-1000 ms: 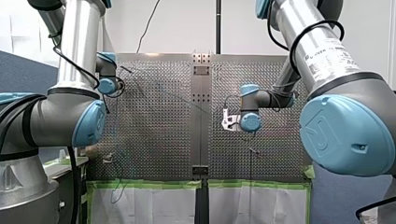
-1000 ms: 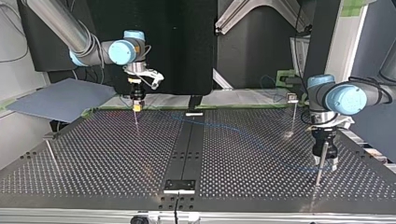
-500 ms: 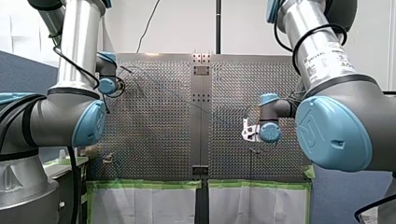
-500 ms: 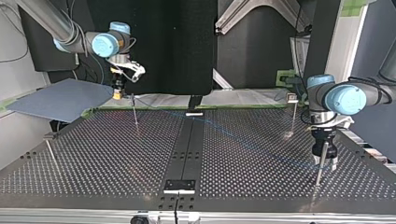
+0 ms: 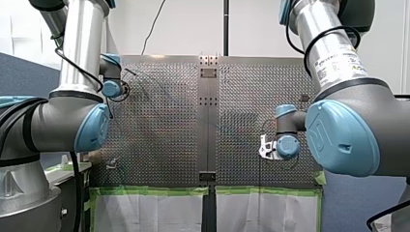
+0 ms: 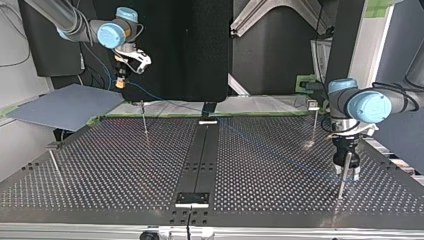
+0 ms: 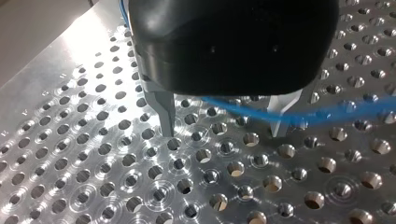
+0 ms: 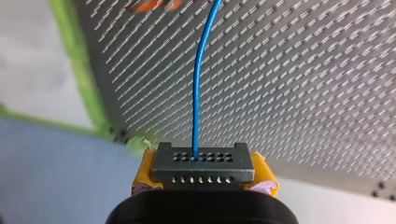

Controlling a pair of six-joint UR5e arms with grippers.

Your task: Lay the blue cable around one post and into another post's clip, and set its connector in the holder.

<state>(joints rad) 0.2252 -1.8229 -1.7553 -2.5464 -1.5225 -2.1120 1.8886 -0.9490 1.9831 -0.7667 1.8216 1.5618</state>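
My right gripper (image 6: 119, 82) pinched the connector (image 8: 203, 164) above the edge of the table (image 6: 250, 165), my left gripper (image 7: 224, 130) stood spread astride the cable (image 7: 243, 108) beside a post (image 6: 341, 187), so wrapping, clipping and seating seemingly all remained.

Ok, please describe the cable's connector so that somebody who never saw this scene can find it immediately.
Find my right arm, which enters the top view at its upper left, and follow it down to its jaws. Between their yellow pads sits the connector, a small dark grey block. It has rows of tiny holes, with the blue cable leaving one.
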